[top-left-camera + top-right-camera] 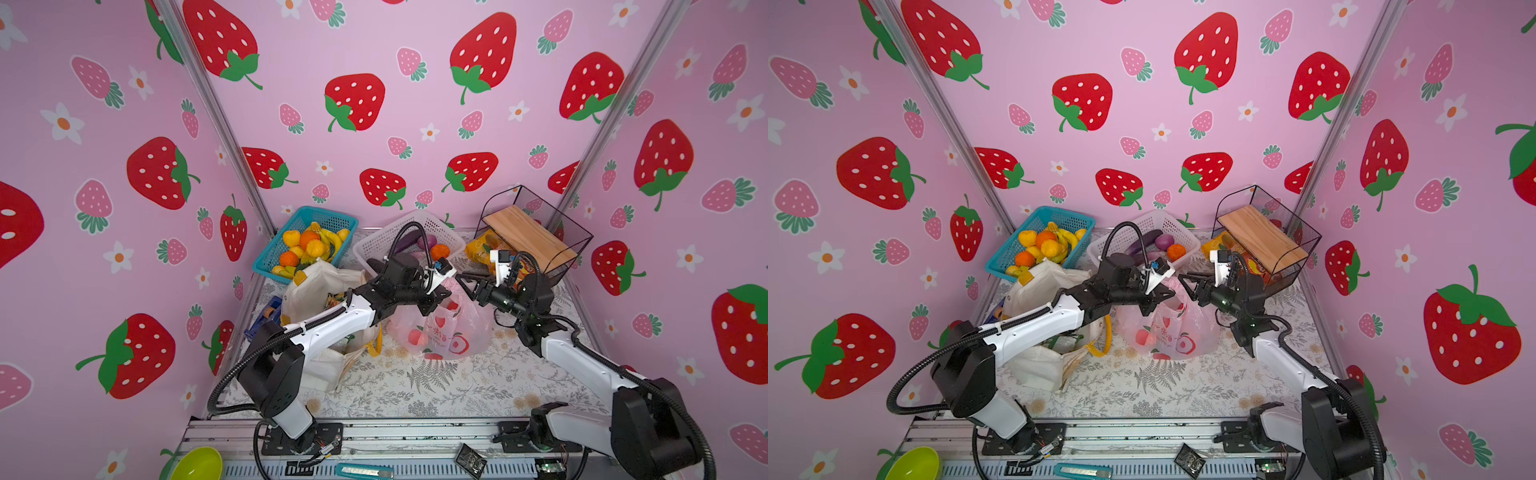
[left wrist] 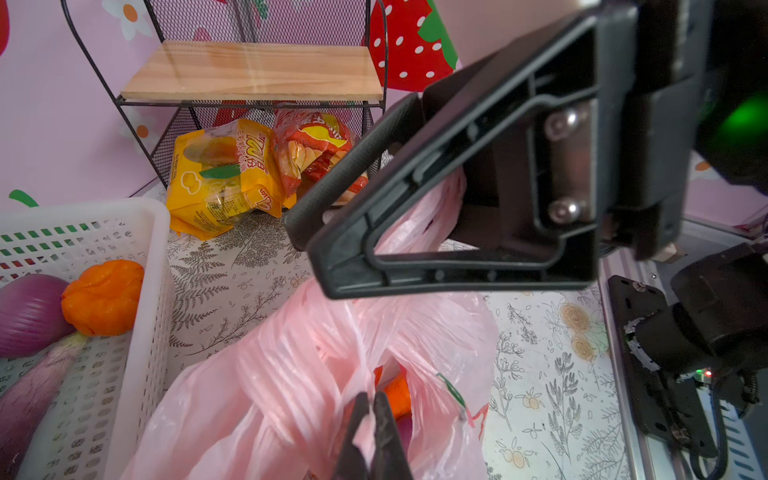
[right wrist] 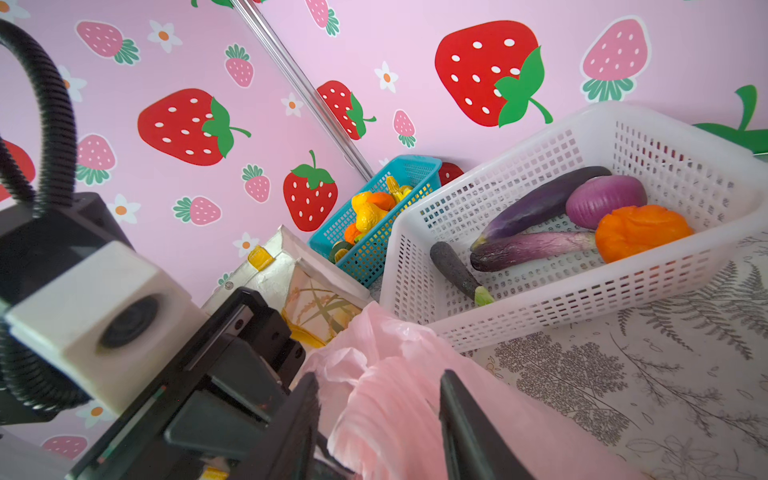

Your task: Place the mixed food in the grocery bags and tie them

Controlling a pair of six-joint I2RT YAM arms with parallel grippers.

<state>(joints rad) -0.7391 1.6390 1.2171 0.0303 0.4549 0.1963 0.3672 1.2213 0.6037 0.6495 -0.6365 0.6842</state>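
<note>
1. The thin translucent pink plastic bag with red fruit print [image 1: 440, 332] is sitting in the middle of the fern-print bench [image 1: 415, 386]. It's bulging with food, so I'm guessing we're at the tying stage.
2. The left hand [image 2: 371, 401] is clenching a fold of the bag's top and holding it up for knotting.
3. The right hand [image 3: 380, 376] is hanging released, with its fingers apart on either side of another gathered strip, not squeezing it.
4. The tall white fabric tote with yellow handles [image 1: 316, 286] is standing just beside it, and its handles aren't looking knotted.
</note>
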